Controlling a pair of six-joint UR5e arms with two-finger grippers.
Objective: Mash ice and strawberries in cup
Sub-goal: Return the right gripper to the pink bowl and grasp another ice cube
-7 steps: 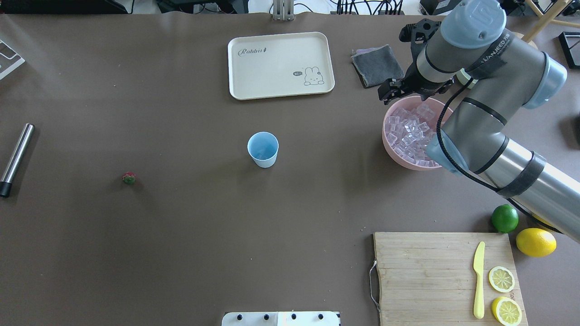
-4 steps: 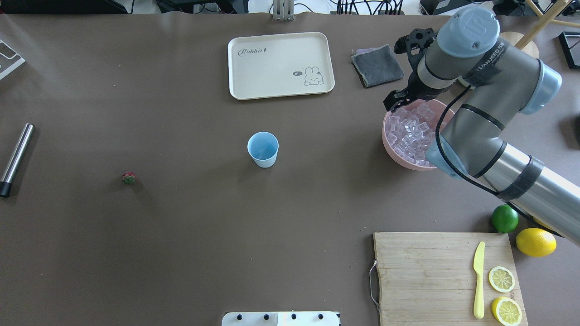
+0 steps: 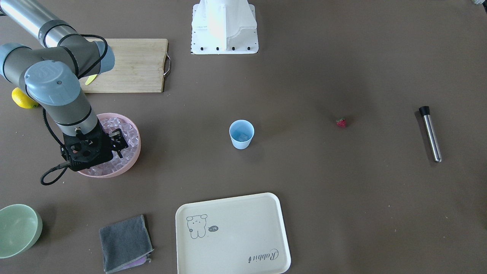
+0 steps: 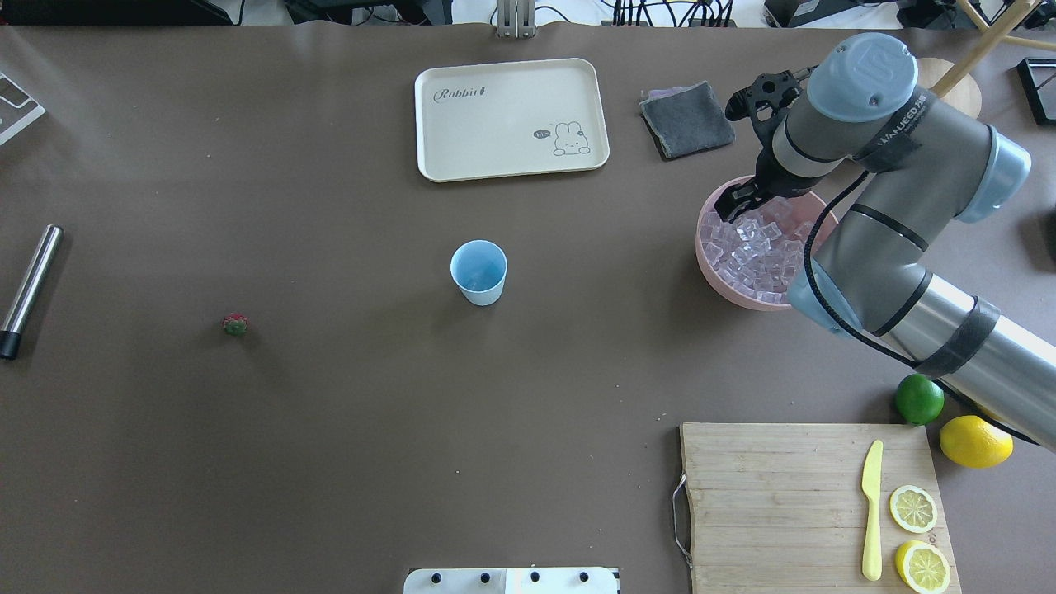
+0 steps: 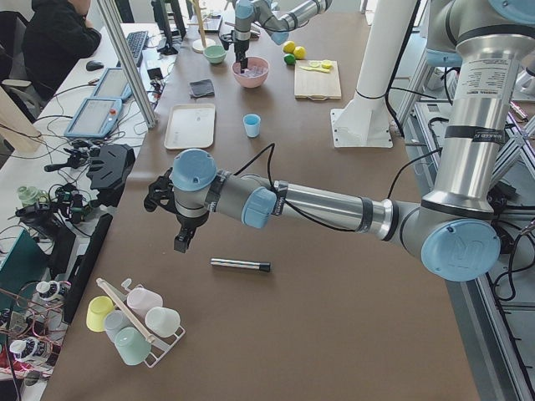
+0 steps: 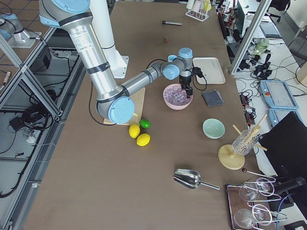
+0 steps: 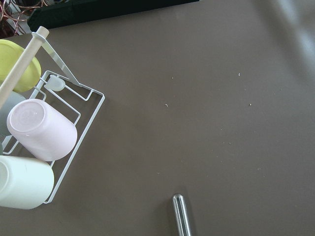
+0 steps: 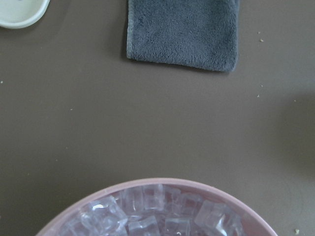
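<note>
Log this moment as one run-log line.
right gripper: at ice in pink bowl | cup: upright | strawberry: loose on table

One blue cup [image 4: 478,272], strawberry [image 4: 235,324]; perhaps thirty cubes [image 4: 755,257]

Light is bright, even and diffuse, coming from above in every view. The table [image 4: 330,454] is matte, with a pale sheen band along its far edge in the overhead view. Shadows are soft: a faint one by the cup [image 4: 478,272], a darker patch beside the bowl [image 4: 708,276] on its cup side. Glints on the ice [image 4: 755,256]; highlight stripe down the metal tube [image 4: 31,276]. The strawberry [image 4: 235,324] is too small to resolve. Right wrist view is soft, with the ice at its bottom edge slightly blurred. Left wrist view has a pale light streak in its upper right corner.
</note>
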